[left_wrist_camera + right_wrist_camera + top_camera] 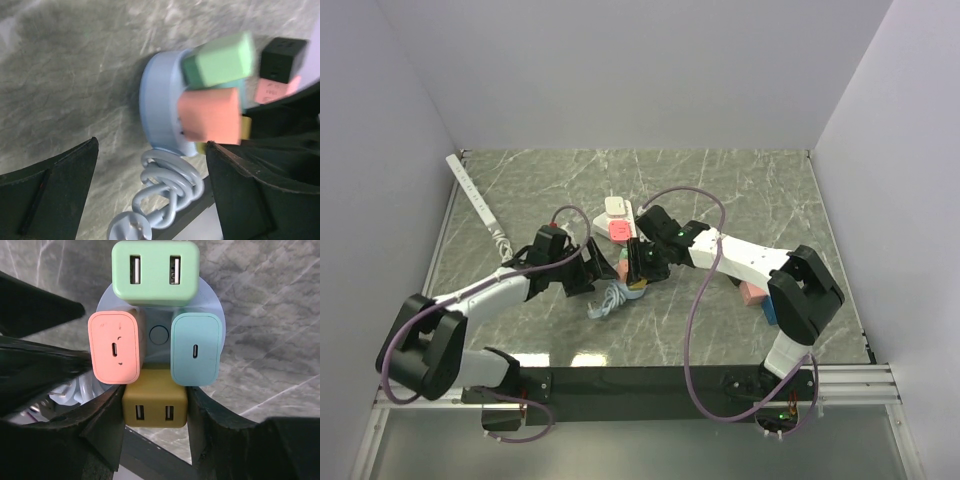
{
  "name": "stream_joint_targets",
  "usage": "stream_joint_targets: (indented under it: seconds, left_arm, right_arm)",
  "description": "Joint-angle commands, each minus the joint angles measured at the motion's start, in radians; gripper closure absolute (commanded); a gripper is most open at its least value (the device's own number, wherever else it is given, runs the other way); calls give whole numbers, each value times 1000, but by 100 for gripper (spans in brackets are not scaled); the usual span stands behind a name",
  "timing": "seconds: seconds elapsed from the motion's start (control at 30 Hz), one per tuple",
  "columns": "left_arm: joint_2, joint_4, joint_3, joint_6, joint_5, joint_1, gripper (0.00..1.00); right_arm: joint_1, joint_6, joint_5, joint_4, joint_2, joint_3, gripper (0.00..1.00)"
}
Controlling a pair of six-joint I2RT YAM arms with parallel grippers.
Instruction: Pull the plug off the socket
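Right jaws clamp mustard plug [155, 405] | left jaws agape | pink label [272, 91] unreadable

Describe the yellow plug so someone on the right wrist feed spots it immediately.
A round pale-blue socket hub on the marble table carries four plugs. The mustard-yellow plug is the bottom one in the right wrist view, between the right gripper fingers. Unlike the single-slot pink plug and teal plug beside it, it has two USB ports.
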Motion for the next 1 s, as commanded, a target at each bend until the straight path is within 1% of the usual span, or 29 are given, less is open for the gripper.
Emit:
stream_joint_targets:
  seconds: [0.0, 0.13, 0.2, 0.27, 0.3, 0.33, 0.47, 0.5, 0.53, 0.57, 0.6, 0.63, 0.7, 0.73, 0.8, 0.83, 0.9, 0.97]
  left_arm:
    - [61, 25, 54, -12, -35, -39, 7]
    - [115, 66, 37, -36, -23, -62, 9]
    - [135, 147, 3, -71, 0, -65, 10]
    - [147, 232, -38, -102, 40, -68, 15]
    - [153, 305, -47, -134, 57, -71, 18]
    - [159, 333, -52, -144, 80, -74, 24]
    - [198, 419, -53, -168, 115, -99, 33]
    - [201, 468, -56, -188, 126, -102, 35]
    - [204, 487, -60, -199, 134, -103, 40]
    - [204, 502, -64, -207, 144, -108, 42]
    - [204, 508, -64, -211, 144, -108, 45]
    - [202, 496, -63, -208, 141, -109, 51]
    - [192, 468, -52, -185, 120, -108, 60]
    - [187, 453, -49, -181, 112, -109, 71]
    - [181, 409, -43, -165, 85, -109, 83]
    - [182, 389, -40, -159, 74, -109, 99]
    - [185, 303, -23, -135, 21, -109, 99]
    - [193, 226, -7, -102, -20, -108, 100]
  right_arm:
    - [6, 98, 15, 65, -61, 46, 100]
    - [7, 101, 44, 84, -70, 41, 100]
    - [10, 98, 35, 98, -79, 35, 100]
    - [16, 94, 27, 114, -84, 34, 100]
    - [18, 95, 24, 120, -87, 26, 100]
    - [18, 98, 16, 143, -91, 18, 100]
    - [18, 144, -62, 222, -101, -12, 100]
    - [18, 155, -80, 233, -99, -15, 100]
    - [18, 161, -83, 239, -97, -12, 100]
    - [18, 170, -88, 239, -94, -9, 100]
    - [18, 172, -91, 238, -93, 0, 100]
    - [18, 171, -90, 229, -87, 6, 100]
    - [18, 167, -91, 223, -85, 14, 100]
    - [18, 167, -91, 215, -84, 17, 100]
    - [18, 172, -91, 212, -85, 21, 100]
    - [18, 175, -85, 201, -87, 26, 100]
    - [18, 175, -67, 174, -88, 50, 100]
    - [16, 164, -31, 108, -97, 77, 100]
